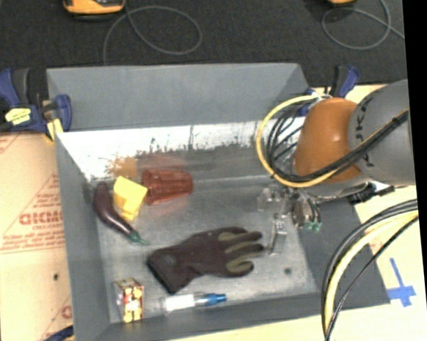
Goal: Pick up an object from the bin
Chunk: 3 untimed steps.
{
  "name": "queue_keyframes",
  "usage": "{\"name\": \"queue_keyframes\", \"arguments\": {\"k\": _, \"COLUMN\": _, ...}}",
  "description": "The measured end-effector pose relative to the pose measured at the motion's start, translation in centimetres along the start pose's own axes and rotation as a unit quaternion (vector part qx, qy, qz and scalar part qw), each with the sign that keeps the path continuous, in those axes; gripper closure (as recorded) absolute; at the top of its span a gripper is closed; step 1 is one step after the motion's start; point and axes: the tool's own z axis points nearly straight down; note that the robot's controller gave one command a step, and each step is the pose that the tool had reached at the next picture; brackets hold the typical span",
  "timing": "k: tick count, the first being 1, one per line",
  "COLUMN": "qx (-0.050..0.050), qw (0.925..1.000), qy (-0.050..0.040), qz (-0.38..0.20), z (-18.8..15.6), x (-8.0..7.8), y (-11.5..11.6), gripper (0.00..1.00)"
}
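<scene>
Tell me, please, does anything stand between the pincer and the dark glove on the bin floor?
Nothing visible does. The pincer hangs at the right side of the bin, beside the finger end of the dark glove. The clear tube with a blue cap lies nearer the front wall, off that path.

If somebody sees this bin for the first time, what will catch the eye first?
The dark glove lying in the middle of the bin, with the robot's hand just right of it. Then the yellow block at the left, between a purple eggplant and a reddish-brown piece.
</scene>
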Motion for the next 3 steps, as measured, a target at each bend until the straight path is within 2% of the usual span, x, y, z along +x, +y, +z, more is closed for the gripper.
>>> {"name": "queue_keyframes", "arguments": {"k": 1, "qx": 0.0, "qw": 1.0, "qy": -0.002, "qz": -0.001, "z": 1.3, "x": 1.6, "y": 3.0, "gripper": 0.0}}
{"name": "queue_keyframes", "arguments": {"k": 2, "qx": 0.0, "qw": 0.9986, "qy": -0.0001, "qz": -0.053, "z": 1.7, "x": 3.5, "y": 9.2, "gripper": 1.0}}
{"name": "queue_keyframes", "arguments": {"k": 3, "qx": 0.0, "qw": 0.9986, "qy": -0.0001, "qz": -0.053, "z": 1.7, "x": 3.5, "y": 9.2, "gripper": 1.0}}
